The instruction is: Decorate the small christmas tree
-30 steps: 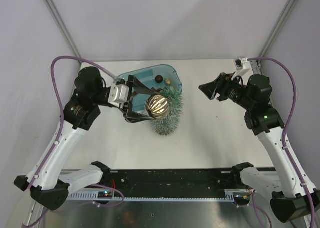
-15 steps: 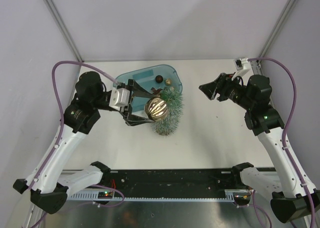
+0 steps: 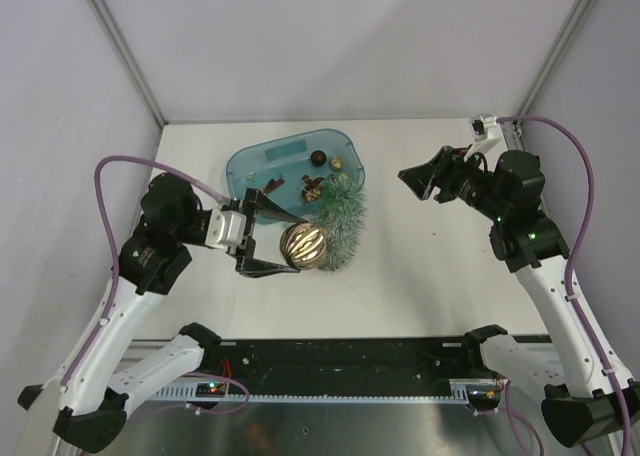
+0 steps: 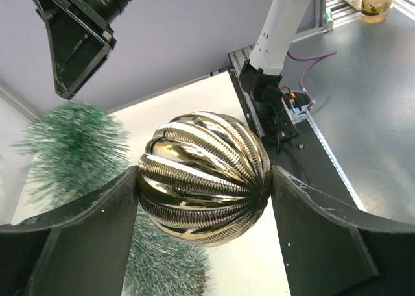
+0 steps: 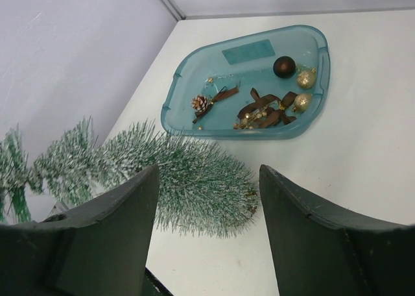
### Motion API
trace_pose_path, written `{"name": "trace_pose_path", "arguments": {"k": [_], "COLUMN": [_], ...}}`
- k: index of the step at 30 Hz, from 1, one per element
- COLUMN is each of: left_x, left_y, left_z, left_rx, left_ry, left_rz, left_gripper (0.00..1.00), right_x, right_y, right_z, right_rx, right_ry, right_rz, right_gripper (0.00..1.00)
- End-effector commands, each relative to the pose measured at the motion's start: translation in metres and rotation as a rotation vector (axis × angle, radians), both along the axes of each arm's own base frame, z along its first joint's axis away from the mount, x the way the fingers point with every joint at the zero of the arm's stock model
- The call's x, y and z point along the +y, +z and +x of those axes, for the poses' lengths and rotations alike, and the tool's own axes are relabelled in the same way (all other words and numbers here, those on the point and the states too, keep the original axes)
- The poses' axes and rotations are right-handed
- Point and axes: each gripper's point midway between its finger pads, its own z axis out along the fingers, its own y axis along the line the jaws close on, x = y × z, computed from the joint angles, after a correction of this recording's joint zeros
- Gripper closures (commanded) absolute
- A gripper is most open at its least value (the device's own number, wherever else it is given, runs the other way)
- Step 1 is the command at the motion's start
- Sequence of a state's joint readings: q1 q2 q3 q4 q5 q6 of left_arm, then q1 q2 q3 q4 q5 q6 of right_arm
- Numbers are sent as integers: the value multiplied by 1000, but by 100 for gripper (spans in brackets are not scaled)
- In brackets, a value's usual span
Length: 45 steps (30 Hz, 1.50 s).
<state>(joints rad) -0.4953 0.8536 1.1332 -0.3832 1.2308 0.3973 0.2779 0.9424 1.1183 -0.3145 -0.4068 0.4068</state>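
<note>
Bauble (image 3: 304,245) of ribbed gold clamped in the left hand (image 3: 296,247).
Right hand (image 3: 418,184) partly open, empty, far right; small christmas tree (image 3: 342,222) stands upright on the white worktop (image 3: 420,266), beside the blue tub (image 3: 290,152); grey walls.

Left end effector (image 3: 298,246) in grip, right end effector (image 3: 412,183) partly open

The flat white table (image 3: 440,276) carries a translucent blue plastic tub (image 3: 262,158) towards its far left and, just beside the tub's near edge, a small cone-shaped christmas tree of frosted green needles (image 3: 345,214) standing upright.
</note>
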Motion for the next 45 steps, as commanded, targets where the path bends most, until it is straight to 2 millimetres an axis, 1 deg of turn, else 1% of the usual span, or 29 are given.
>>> {"name": "trace_pose_path", "arguments": {"k": [1, 5, 8, 13, 18, 21, 25, 26, 27, 29, 30, 31, 32, 33, 34, 36, 38, 42, 45], "left_x": [4, 7, 9, 11, 21, 30, 39, 41, 42, 43, 44, 44, 44, 44, 44, 44, 43, 42, 41], "left_y": [-9, -28, -43, -68, -89, -98, -103, -103, -103, -100, -99, -98, -98, -97, -96, -94, -90, -86, -86], "left_z": [-8, -9, -4, 22, 54, 68, 79, 80, 81, 82, 81, 80, 80, 78, 77, 73, 69, 62, 60], "left_rx": [-23, -4, -16, -73, -58, -23, 7, 14, 20, 30, 34, 34, 37, 39, 42, 49, 52, 80, 103], "left_ry": [1, 15, 41, 103, 164, 201, 235, 238, 237, 234, 230, 224, 221, 217, 213, 200, 184, 141, 116], "left_rz": [-5, 11, 23, 52, 80, 86, 83, 81, 78, 71, 67, 63, 61, 58, 56, 49, 41, 27, 22], "left_gripper": [25, 24, 23, 22, 22, 22, 22, 22, 22, 22, 22, 22, 22, 22, 22, 21, 22, 21, 20], "right_x": [-2, -1, -2, -1, 2, 7, 21, 26, 32, 39, 43, 51, 58, 65, 70, 81, 88, 99, 102], "right_y": [17, 18, 18, 17, 16, 17, 7, -2, -8, -25, -39, -47, -62, -70, -82, -97, -107, -119, -127], "right_z": [-2, -3, -3, -3, -7, -18, -48, -54, -65, -77, -82, -87, -92, -94, -94, -93, -91, -85, -80], "right_rx": [-72, -77, -75, -74, -71, -84, -103, -98, -97, -75, -44, -31, 4, 18, 43, 66, 78, 87, 103], "right_ry": [-7, -5, -6, 0, 21, 55, 92, 90, 106, 100, 103, 122, 137, 145, 144, 138, 136, 136, 123], "right_rz": [10, 12, 12, 9, 7, -9, -79, -101, -109, -111, -101, -79, -69, -52, -44, -30, -28, -36, -47], "right_gripper": [32, 32, 32, 33, 32, 28, 21, 20, 19, 19, 19, 20, 20, 21, 22, 24, 26, 28, 29]}}
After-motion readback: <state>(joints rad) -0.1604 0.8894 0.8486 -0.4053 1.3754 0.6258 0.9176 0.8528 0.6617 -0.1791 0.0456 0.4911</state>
